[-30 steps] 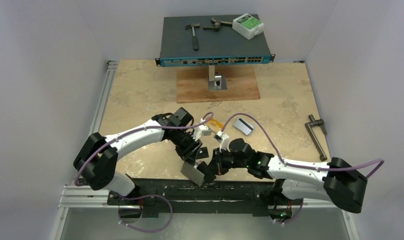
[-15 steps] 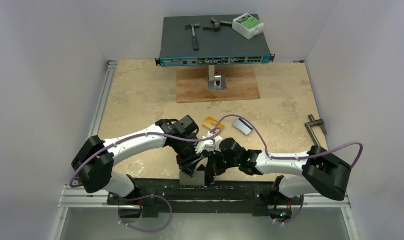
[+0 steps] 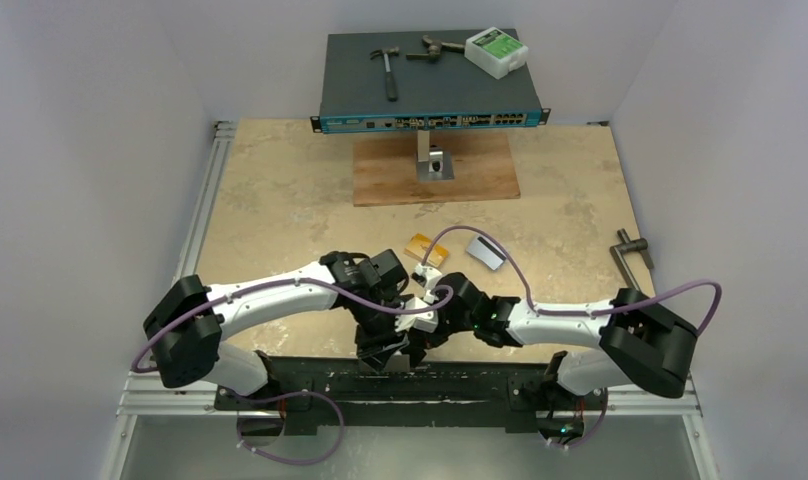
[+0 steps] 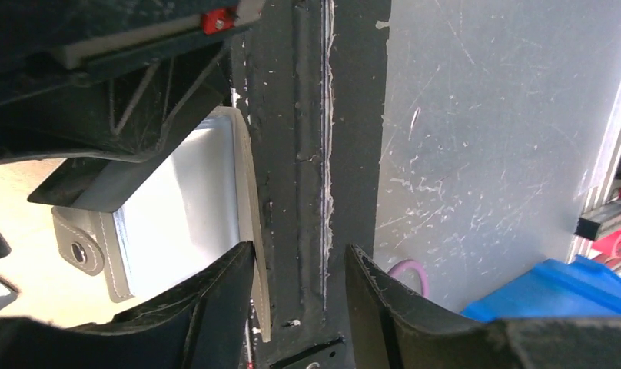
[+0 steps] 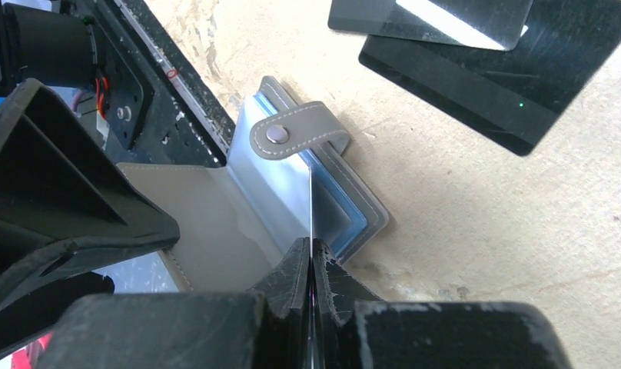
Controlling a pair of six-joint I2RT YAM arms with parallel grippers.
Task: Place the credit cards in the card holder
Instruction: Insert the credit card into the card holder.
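Note:
The grey card holder lies open at the table's front edge, its snap tab folded over the bluish inside. My right gripper is shut on a thin card, seen edge-on, whose far edge reaches into the holder's inside. My left gripper is open; the holder's grey flap stands edge-on against its left finger. In the top view both grippers, left and right, meet over the holder and partly hide it. An orange card and a silver card with a dark stripe lie beyond them.
A black flat case with a glossy grey card on it lies just past the holder. A black rail runs along the table's front edge. A wooden board, network switch and metal tool stand farther off.
The left gripper has moved toward the table's front edge. The holder's grey flap, visible between them earlier, is now partly hidden under the grippers in the top view.

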